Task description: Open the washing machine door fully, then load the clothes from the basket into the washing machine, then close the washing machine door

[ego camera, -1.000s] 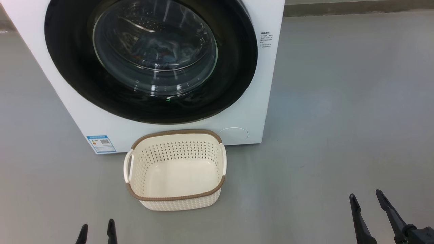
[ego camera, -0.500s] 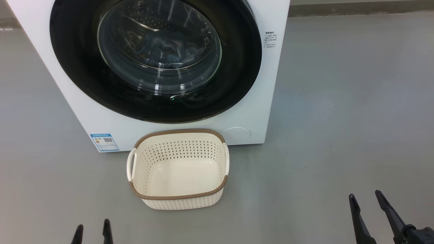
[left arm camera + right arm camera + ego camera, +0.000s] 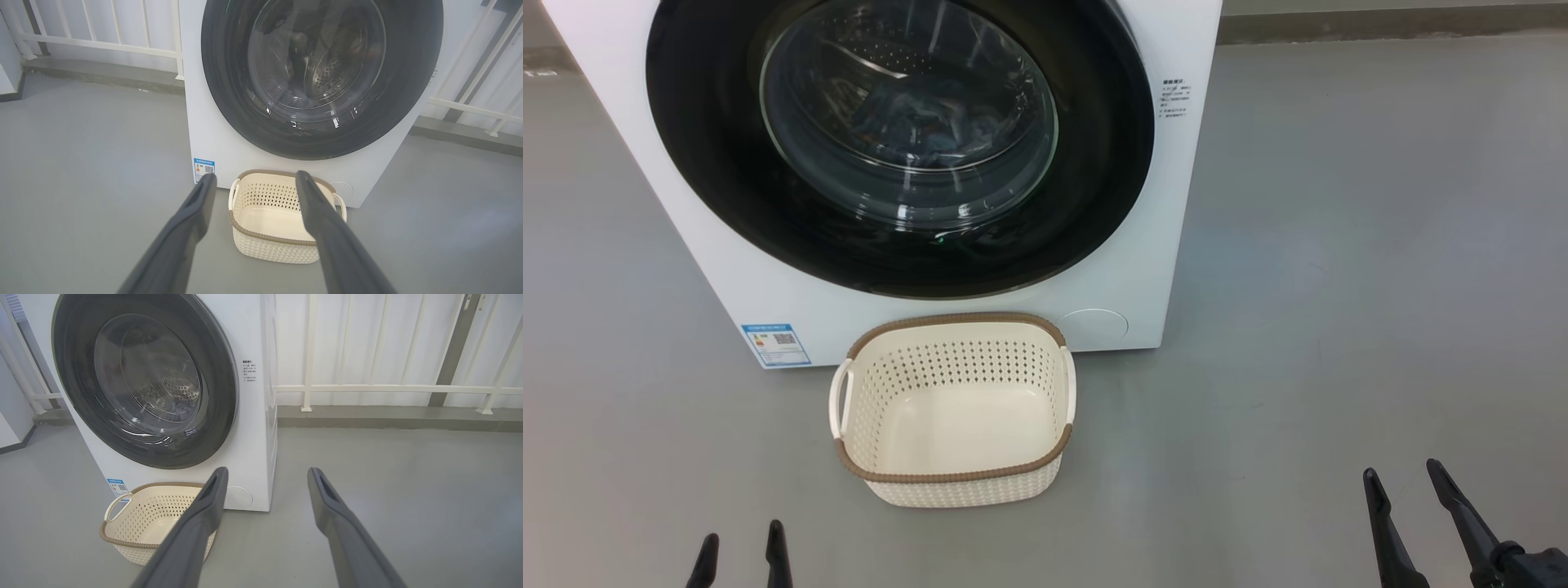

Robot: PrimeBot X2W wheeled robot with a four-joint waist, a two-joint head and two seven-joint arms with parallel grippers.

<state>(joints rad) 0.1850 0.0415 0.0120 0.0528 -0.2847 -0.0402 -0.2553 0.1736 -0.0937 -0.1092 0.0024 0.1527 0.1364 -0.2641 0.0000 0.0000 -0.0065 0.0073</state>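
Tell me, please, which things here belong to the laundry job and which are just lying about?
Job: washing machine, its shut door, clothes inside behind the glass, empty basket, open left gripper, open right gripper.
Just there: blue label sticker, white railing.

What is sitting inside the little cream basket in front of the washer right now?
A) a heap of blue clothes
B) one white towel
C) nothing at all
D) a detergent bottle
C: the basket shows its bare cream floor in the head view, while dark bluish clothes lie behind the glass of the shut washing machine door.
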